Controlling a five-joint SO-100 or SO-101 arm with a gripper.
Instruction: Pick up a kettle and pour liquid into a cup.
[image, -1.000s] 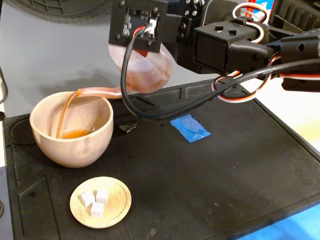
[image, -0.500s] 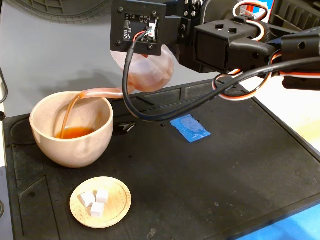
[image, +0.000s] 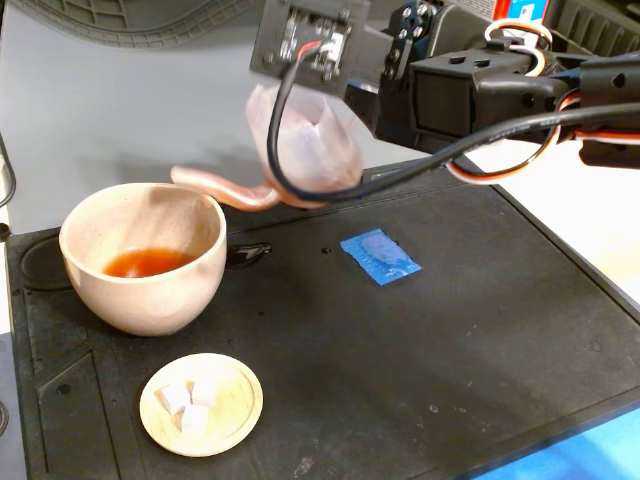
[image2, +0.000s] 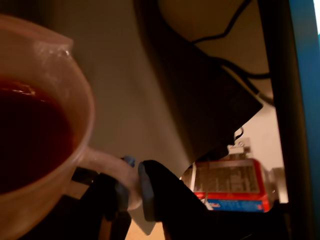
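Observation:
The translucent pinkish kettle (image: 305, 145) hangs tilted above the black mat, its long curved spout (image: 215, 185) reaching over the rim of the beige-pink speckled cup (image: 145, 260). Orange-red liquid (image: 147, 263) lies in the cup's bottom. In the wrist view the kettle (image2: 45, 130) fills the left, with dark red liquid (image2: 27, 137) inside. My gripper (image2: 131, 187) is shut on the kettle's pale loop handle (image2: 112, 170). In the fixed view the gripper is hidden behind the wrist housing and kettle.
A small round wooden dish (image: 201, 403) with white cubes sits in front of the cup. A flat blue patch (image: 379, 257) lies mid-mat. The black mat (image: 450, 340) covers the table. A red-labelled bottle (image2: 227, 186) shows beyond the mat.

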